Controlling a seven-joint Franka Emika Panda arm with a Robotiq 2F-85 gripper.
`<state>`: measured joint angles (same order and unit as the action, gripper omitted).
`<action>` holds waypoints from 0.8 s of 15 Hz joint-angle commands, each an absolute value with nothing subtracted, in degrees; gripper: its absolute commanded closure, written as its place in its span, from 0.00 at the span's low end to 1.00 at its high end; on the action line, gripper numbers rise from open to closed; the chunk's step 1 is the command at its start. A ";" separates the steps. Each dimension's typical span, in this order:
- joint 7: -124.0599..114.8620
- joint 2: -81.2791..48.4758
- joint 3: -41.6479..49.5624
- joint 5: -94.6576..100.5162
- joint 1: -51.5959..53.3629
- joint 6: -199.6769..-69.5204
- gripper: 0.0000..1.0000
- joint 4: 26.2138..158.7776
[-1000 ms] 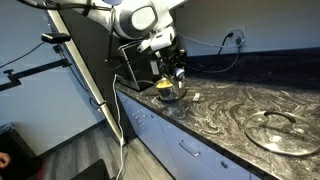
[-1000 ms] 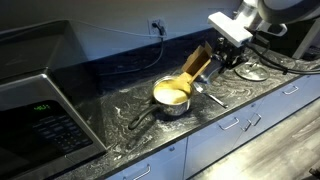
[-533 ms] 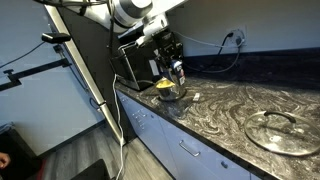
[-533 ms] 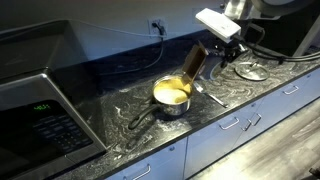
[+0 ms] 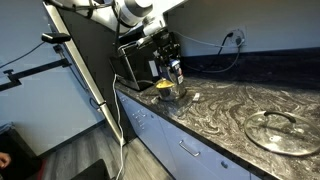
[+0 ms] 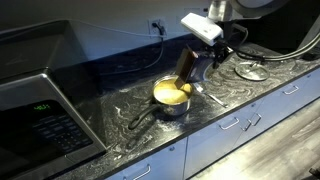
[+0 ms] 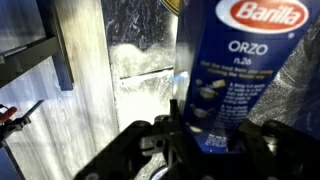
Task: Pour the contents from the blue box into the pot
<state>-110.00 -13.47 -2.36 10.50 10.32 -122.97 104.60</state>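
The blue box [image 7: 243, 65], a Barilla orzo carton, is held in my gripper [image 7: 205, 140], which is shut on its lower part. In an exterior view the box [image 6: 187, 66] hangs a little tilted, just above the far rim of the pot [image 6: 172, 97]. My gripper [image 6: 204, 58] holds it from the side. The pot is a small silvery saucepan showing yellow inside, with a dark handle pointing towards the microwave. In an exterior view the pot [image 5: 168, 91] sits below the box [image 5: 172, 71]. The box's open top flap shows in an exterior view.
A flat round glass lid with a knob [image 6: 250, 72] lies on the marbled counter beyond the pot and also shows in an exterior view [image 5: 276, 128]. A microwave [image 6: 40, 105] stands at one end of the counter. A wall socket with a cable [image 6: 157, 25] is behind the pot.
My gripper has lifted the blue box slightly and shifted it a little, still tilted over the pot. The pot has not moved.
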 commanded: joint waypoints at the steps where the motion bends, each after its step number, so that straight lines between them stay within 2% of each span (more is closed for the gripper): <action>1: -115.40 -17.09 -1.99 15.61 12.80 -118.80 0.86 99.16; 12: -125.81 -22.52 -1.73 31.04 19.15 -108.03 0.86 90.63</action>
